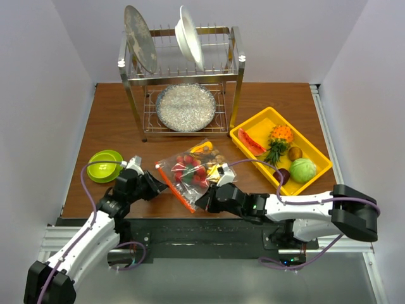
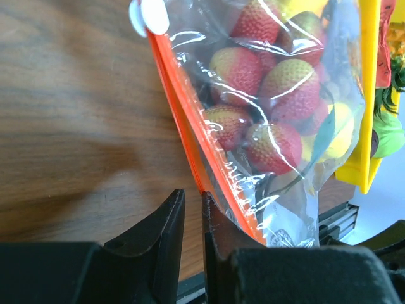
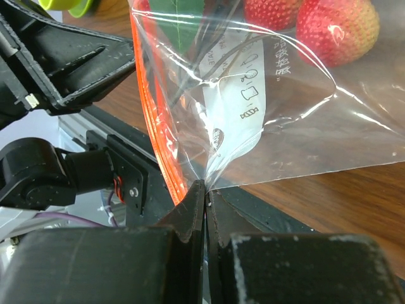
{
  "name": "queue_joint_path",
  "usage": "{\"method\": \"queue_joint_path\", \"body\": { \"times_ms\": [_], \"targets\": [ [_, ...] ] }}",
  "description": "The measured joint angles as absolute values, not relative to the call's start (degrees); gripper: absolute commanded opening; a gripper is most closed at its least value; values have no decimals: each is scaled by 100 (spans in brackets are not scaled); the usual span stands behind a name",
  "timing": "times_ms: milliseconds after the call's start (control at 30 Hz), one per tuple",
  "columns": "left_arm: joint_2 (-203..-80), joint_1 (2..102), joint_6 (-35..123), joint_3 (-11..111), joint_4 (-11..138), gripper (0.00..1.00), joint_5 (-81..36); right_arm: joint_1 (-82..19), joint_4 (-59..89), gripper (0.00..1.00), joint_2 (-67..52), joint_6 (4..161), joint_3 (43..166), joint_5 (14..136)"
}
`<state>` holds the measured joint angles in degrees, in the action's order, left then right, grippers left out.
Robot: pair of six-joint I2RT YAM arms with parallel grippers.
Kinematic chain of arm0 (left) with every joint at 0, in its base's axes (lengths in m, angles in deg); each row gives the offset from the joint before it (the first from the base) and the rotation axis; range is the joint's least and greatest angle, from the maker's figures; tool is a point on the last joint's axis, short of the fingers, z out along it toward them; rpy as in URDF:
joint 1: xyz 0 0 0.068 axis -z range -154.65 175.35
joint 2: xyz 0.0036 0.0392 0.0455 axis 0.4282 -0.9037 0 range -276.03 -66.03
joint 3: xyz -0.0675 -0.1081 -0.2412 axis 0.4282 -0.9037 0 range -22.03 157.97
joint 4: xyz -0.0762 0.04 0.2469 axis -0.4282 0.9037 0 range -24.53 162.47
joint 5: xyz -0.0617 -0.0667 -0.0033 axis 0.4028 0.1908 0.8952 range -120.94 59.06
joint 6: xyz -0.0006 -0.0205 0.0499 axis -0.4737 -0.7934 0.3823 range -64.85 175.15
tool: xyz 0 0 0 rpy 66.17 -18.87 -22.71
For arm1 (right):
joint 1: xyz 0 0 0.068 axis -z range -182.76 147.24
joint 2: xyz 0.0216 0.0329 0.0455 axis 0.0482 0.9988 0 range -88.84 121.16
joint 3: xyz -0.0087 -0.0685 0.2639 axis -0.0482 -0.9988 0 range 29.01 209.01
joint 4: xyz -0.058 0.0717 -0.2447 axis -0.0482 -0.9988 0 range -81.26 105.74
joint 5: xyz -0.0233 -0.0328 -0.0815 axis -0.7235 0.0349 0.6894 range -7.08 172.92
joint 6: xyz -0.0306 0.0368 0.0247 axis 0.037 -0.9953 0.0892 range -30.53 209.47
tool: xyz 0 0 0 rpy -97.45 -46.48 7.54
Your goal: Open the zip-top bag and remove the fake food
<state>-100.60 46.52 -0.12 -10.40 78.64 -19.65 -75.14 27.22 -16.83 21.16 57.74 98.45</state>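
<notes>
1. Jaws of the right gripper (image 3: 205, 187) were pressed together, pinching a gathered corner of the zip-top bag (image 3: 285, 126) right beside its orange zipper strip (image 3: 155, 126).
2. Jaws of the left gripper (image 2: 193, 193) stood with only a thin slit between them. The zipper strip (image 2: 183, 107) ran down just past their tips and across the right-hand finger. I could not tell whether they held its edge.
3. Seen from above, the zip-top bag (image 1: 193, 168) lay on the wooden table (image 1: 114, 120) between the left gripper (image 1: 154, 184) and the right gripper (image 1: 202, 201). It sat in front of the dish rack (image 1: 183, 69) and just left of the yellow tray (image 1: 253, 123).
4. The fake food (image 2: 272, 88) was inside the bag. It showed as red-and-yellow bumpy fruits packed against the clear film, with yellow pieces behind them.
5. A white label (image 3: 234, 107) showed through the film near the pinched corner.
6. A white tab (image 2: 149, 16) sat at the strip's far end.
7. A green bowl (image 1: 104, 164) stood well to the left of the bag.
</notes>
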Motion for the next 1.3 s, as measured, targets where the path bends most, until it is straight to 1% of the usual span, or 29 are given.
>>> {"method": "queue_joint_path", "body": {
  "times_ms": [233, 467, 633, 700, 800, 833, 900, 967, 1000, 1033, 1067, 1100, 1200, 1300],
  "targets": [
    [-10287, 4702, -300, -1173, 7409, 25, -1950, -7514, 2644, 0, -1595, 2160, 5881, 9832],
    [-10333, 4724, -446, -1422, 7007, 32, -1913, -7514, 2641, 0, -1569, 2160, 5890, 9830],
    [-10503, 4731, -580, -1693, 6386, 34, -1884, -7514, 2639, 0, -1565, 2160, 5890, 9817],
    [-10602, 4750, -602, -1807, 6106, 32, -1875, -7514, 2639, 0, -1565, 2160, 5890, 9819],
    [-10853, 4796, -678, -1905, 5706, 22, -1864, -7514, 2611, 0, -1565, 2160, 5890, 9817],
    [-10943, 4818, -691, -1905, 5584, 12, -1864, -7514, 2595, 0, -1565, 2160, 5890, 9817],
    [-11087, 4899, -674, -1905, 5350, 0, -1871, -7514, 2556, 0, -1565, 2166, 5901, 9821],
    [-11155, 4993, -645, -1877, 5254, 0, -1895, -7514, 2506, 0, -1571, 2199, 5923, 9826],
    [-11166, 5019, -617, -1835, 5282, 0, -1906, -7514, 2473, 4, -1576, 2214, 5934, 9828],
    [-11168, 5043, -556, -1732, 5405, 0, -1939, -7514, 2405, 13, -1589, 2256, 5962, 9834],
    [-11157, 5061, -475, -1599, 5512, 0, -1976, -7514, 2331, 17, -1611, 2295, 5997, 9841],
    [-11115, 5067, -374, -1435, 5667, 0, -2011, -7514, 2261, 24, -1637, 2332, 6041, 9843],
    [-10910, 5089, -36, -849, 6207, 0, -2225, -7514, 2095, 34, -1748, 2509, 6205, 9843],
    [-10748, 5089, 353, -148, 6764, 0, -2435, -7514, 1944, 41, -1901, 2684, 6356, 9843]
  ]
}}
